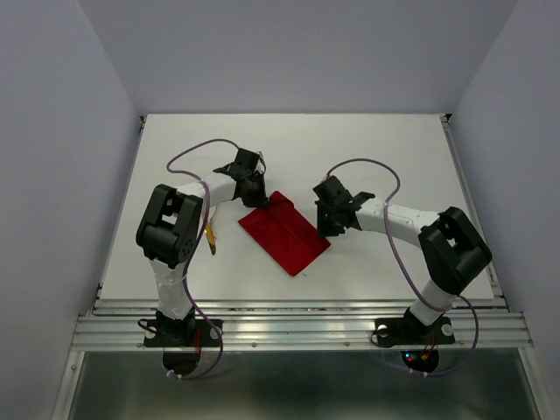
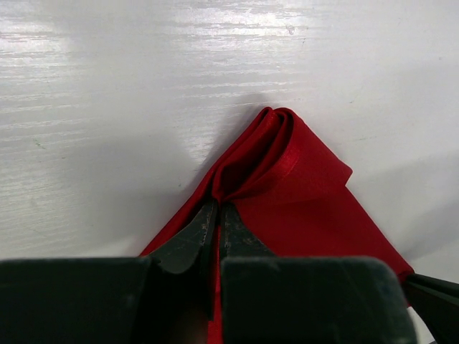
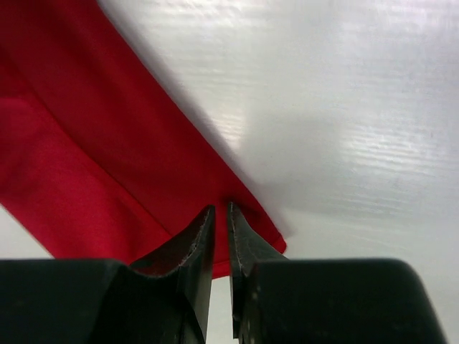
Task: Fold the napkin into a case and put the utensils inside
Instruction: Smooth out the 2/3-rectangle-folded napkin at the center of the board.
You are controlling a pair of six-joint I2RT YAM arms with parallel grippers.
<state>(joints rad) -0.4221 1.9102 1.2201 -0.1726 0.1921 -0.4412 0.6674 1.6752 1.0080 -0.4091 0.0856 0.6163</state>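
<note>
The red napkin lies mid-table as a broad folded rectangle, set diagonally; no narrow case shows. My left gripper is at its far left corner. In the left wrist view this gripper is shut on the cloth, and the napkin bunches into a raised fold ahead of the tips. My right gripper is at the right edge. In the right wrist view its tips are above the napkin near its corner with a thin gap, holding nothing, and the edge lies on the table. A gold knife shows partly under my left arm.
The white table has a metal rail along the near edge. Grey walls stand on the left, right and back. My two arms' cables loop above the table on either side of the cloth.
</note>
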